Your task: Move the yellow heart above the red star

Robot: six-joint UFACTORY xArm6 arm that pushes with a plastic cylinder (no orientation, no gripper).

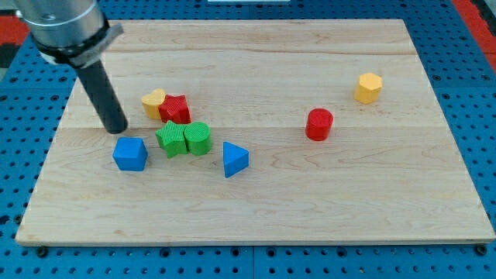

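Observation:
The yellow heart (153,101) lies on the wooden board, touching the left side of the red star (175,108). My tip (117,129) rests on the board to the left of and slightly below the yellow heart, a short gap away, and just above the blue cube (129,153). The rod rises from the tip toward the view's top left.
A green star (170,139) and a green cylinder (198,138) sit together just below the red star. A blue triangle (234,159) lies to their lower right. A red cylinder (318,124) and a yellow hexagon (369,87) are at the view's right.

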